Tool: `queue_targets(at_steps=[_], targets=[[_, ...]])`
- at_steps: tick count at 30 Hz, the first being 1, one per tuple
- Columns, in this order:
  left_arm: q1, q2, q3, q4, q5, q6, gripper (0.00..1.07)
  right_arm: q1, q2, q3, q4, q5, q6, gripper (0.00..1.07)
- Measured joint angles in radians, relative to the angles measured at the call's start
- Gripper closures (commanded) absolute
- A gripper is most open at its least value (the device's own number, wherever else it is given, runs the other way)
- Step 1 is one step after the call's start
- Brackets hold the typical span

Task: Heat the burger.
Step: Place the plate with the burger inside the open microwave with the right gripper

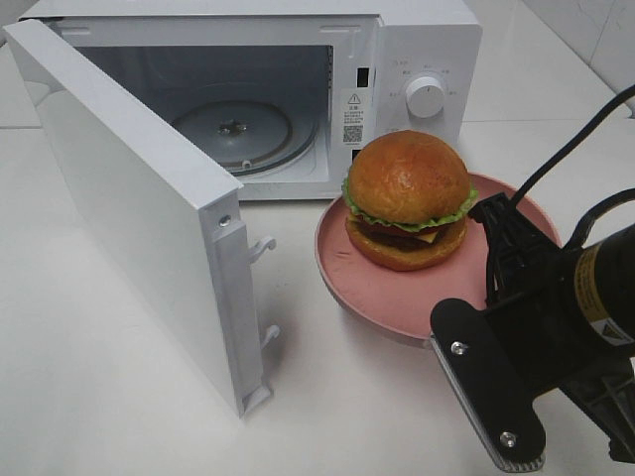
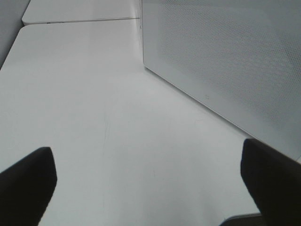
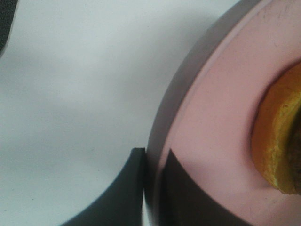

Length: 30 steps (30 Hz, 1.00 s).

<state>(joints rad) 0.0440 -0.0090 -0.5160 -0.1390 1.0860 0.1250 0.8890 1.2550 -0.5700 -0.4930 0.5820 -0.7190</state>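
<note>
While on pink plate point(image 1: 367, 288), burger point(image 1: 408, 198) near right gripper point(image 3: 153, 188).

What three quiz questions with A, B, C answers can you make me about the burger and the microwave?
1. The microwave door is:
A. shut
B. missing
C. swung open

2. The burger sits:
A. on the plate
B. inside the microwave
C. on top of the microwave

3. The plate is:
A. blue
B. pink
C. green

Answers:
1. C, because the door stands out to the side and the round turntable inside is in plain sight.
2. A, because the plate lies under the bottom bun, in front of the microwave.
3. B, because the plate's bare part around the burger is pink.
</note>
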Motion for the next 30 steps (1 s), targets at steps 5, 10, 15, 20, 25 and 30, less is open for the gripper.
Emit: queue_targets(at_steps=[5,10,15,20,25,30], targets=[[0.000,0.000,0.000,0.000,0.000,0.000,0.07,-0.057,0.001,0.003,0.088,-0.050,-0.149,1.07],[0.000,0.000,0.000,0.000,0.000,0.000,0.07,-0.124,0.001,0.003,0.214,-0.099,-0.387,1.07],[0.000,0.000,0.000,0.000,0.000,0.000,0.07,-0.173,0.001,0.003,0.299,-0.118,-0.538,1.07],[0.000,0.000,0.000,0.000,0.000,0.000,0.07,-0.253,0.001,0.003,0.409,-0.144,-0.743,1.07],[0.000,0.000,0.000,0.000,0.000,0.000,0.07,-0.297,0.001,0.003,0.493,-0.147,-0.897,1.07],[0.000,0.000,0.000,0.000,0.000,0.000,0.07,-0.311,0.001,0.003,0.544,-0.146,-0.946,1.07]])
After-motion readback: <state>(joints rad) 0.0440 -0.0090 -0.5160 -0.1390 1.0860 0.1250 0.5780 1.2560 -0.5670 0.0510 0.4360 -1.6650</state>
